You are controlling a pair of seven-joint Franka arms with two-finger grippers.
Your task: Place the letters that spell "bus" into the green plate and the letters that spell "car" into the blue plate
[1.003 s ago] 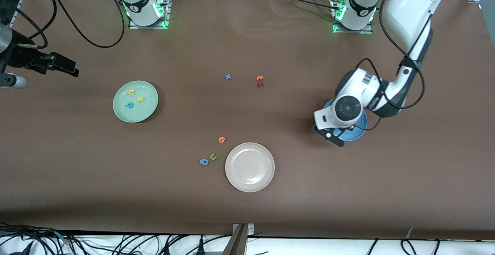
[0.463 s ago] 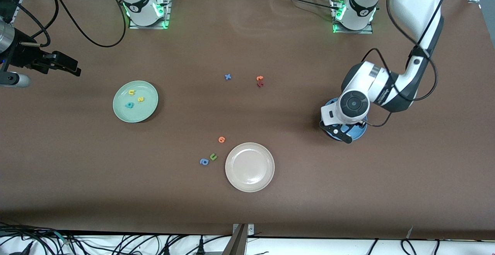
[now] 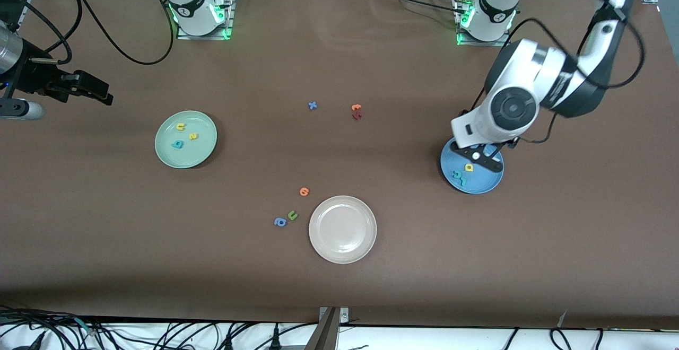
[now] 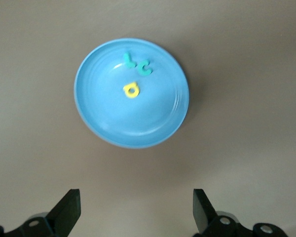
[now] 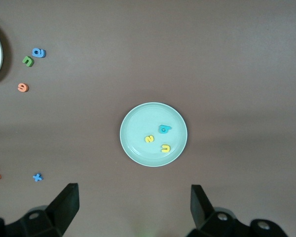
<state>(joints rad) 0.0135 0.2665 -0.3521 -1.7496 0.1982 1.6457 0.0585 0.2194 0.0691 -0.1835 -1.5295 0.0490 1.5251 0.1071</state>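
**Both words are on their plates; small risks remain**

The green plate [image 3: 185,139] lies toward the right arm's end of the worktop [image 3: 339,286] and holds the teal b [image 3: 177,144], the yellow u [image 3: 181,126] and the yellow s [image 3: 193,136]. The blue plate [image 3: 471,172] lies toward the left arm's end and holds the teal c [image 4: 145,67], the teal r [image 4: 129,61] and the yellow a [image 3: 469,167], all three close together. By this look the task seems finished.

The left gripper [image 3: 481,159] hangs over the blue plate, its fingers [image 4: 69,211] spread wide and holding nothing. The right gripper [image 3: 87,91] waits in the air near the edge of the worktop, its fingers [image 5: 66,205] also wide open and empty.

What could go wrong: the left gripper is directly above the three letters, so a low or sideways movement could knock a letter off the plate or push the plate itself. The letters are very light and would slide easily. Also, the green u [image 3: 292,215] and the blue a [image 3: 280,222] lie beside the beige plate [image 3: 342,229]; they could be taken by mistake for task letters.
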